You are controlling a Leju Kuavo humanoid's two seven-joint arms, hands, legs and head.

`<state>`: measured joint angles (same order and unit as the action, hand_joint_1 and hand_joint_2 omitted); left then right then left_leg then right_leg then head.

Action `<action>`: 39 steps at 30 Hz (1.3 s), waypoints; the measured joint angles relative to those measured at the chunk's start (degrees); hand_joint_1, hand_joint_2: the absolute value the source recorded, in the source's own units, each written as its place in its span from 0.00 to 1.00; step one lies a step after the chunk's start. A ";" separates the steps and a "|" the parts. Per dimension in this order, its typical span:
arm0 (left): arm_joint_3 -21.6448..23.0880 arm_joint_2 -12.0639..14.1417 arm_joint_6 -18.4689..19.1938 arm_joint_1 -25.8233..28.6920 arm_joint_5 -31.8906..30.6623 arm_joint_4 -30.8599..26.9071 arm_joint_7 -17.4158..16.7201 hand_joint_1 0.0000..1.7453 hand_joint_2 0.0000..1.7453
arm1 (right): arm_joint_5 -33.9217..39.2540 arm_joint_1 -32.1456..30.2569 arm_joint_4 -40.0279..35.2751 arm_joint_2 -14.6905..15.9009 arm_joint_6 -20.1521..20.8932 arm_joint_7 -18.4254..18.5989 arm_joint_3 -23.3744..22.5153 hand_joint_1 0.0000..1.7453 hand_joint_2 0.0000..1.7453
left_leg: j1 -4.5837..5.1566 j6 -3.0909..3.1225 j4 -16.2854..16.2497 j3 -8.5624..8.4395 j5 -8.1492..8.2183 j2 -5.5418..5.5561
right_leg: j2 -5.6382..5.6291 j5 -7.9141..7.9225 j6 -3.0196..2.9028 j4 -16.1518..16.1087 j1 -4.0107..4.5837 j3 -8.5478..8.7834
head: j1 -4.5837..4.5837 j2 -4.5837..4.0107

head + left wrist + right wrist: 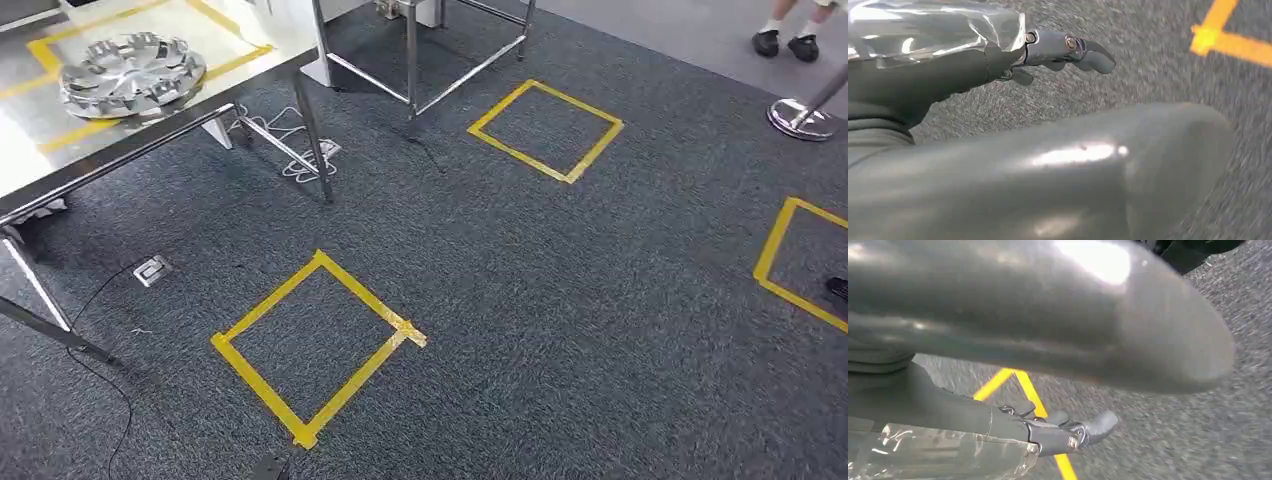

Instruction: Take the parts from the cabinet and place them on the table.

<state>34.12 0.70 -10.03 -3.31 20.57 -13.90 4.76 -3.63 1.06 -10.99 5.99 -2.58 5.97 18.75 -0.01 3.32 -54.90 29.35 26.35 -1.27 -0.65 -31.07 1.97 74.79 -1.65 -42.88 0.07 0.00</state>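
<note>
Silver part [132,72] lies on steel table [30,160], far left. Left hand [998,115] and right hand [1013,365] hang over grey carpet [560,300], fingers apart, holding nothing.

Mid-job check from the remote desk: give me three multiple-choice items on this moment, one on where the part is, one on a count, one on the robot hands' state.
1. Where does the silver wheel-cover part lie?
A. On the steel table, inside a yellow tape outline
B. On the carpet
C. In a robot hand

2. How many whole yellow tape squares on the carpet does the head view show?
A. None
B. Two
C. Five

3. What do the left robot hand and right robot hand hold?
A. The part
B. A cable
C. Nothing

Key: 1 A, it rests on the tabletop within the tape. 2 B, the near square and far square are whole; a third is cut by the edge. 3 C, both hang over carpet with fingers apart.
</note>
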 joint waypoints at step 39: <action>0.11 0.33 -0.07 -0.36 0.87 0.09 0.92 0.00 0.00 | 0.98 0.63 -0.39 -0.44 -1.11 -0.39 1.05 0.00 0.00 | 0.45 -1.84 -0.44 0.03 0.08 -3.11 | 2.38 5.14 -0.38 -19.06 0.88 11.86 | 0.31 0.00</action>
<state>34.23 1.03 -10.10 -3.67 21.44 -13.81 5.68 -2.64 1.69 -11.39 5.55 -3.69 5.57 19.80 0.44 1.48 -55.33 29.38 26.43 -4.38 1.73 -25.93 1.59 55.73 -0.77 -31.02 0.37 0.00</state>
